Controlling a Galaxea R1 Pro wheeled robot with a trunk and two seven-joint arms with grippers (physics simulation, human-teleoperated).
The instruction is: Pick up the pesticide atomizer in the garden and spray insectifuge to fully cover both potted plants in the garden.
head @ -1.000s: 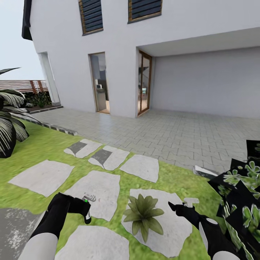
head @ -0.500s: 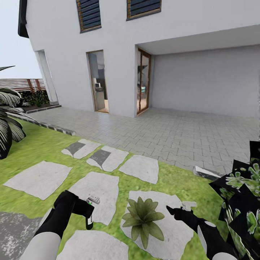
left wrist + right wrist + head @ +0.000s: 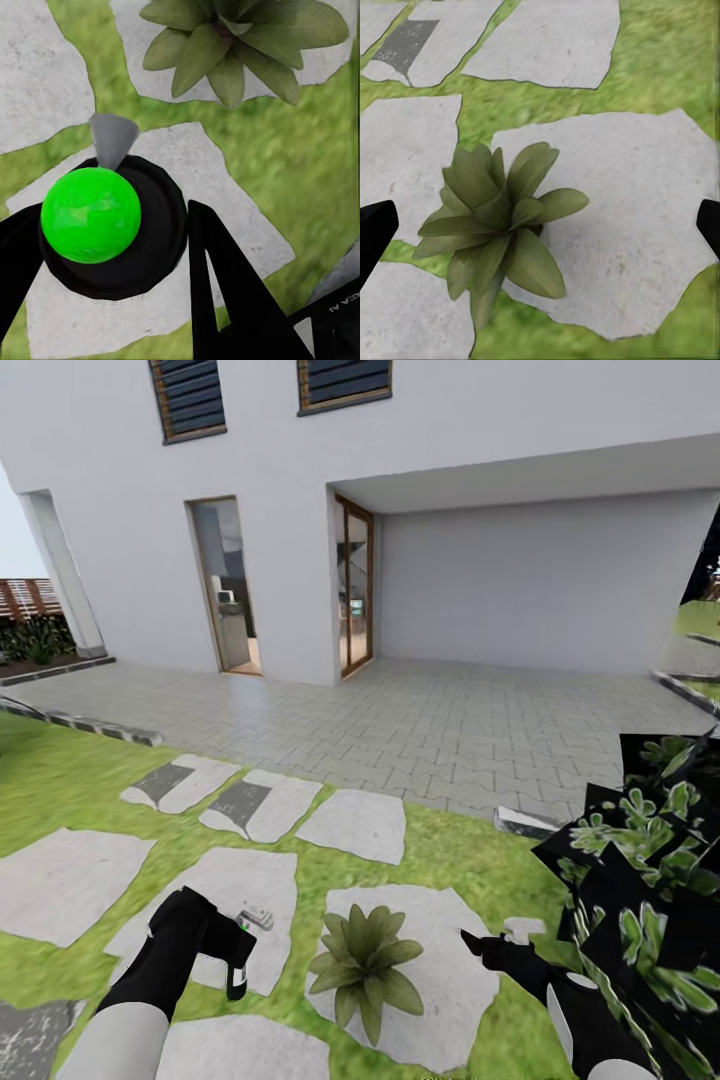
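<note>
Setting: garden lawn with pale stepping stones, a grey paved yard and a white house behind.
Pesticide atomizer: in the left gripper, over a stone just beside the plant; whitish-grey head on top, dark body below.
Atomizer seen from the left wrist: round dark body with a green top and a grey cone-shaped nozzle pointing roughly toward the plant.
Likely handling: light, rigid and probably smooth, so prone to twisting or slipping in a loose grip; not fragile, though the head and trigger look like the weak parts.
Best hold: around the round body below the head, leaving trigger and nozzle free.
Left fingers: closed in on either side of the body, clamped against it as far as can be told.
Right gripper: spread wide and empty, black fingertips well apart with the plant seen between them.
Potted plant: low rosette of dull-green pointed leaves on a large stone between the two grippers; leaves probably soft, to be wetted and not touched.
Same plant by wrist: left, right.
Count: one atomizer; one rosette in view, of the two wanted; two grippers; about seven stones.
Further out: dark leafy shrub to the robot's right.
</note>
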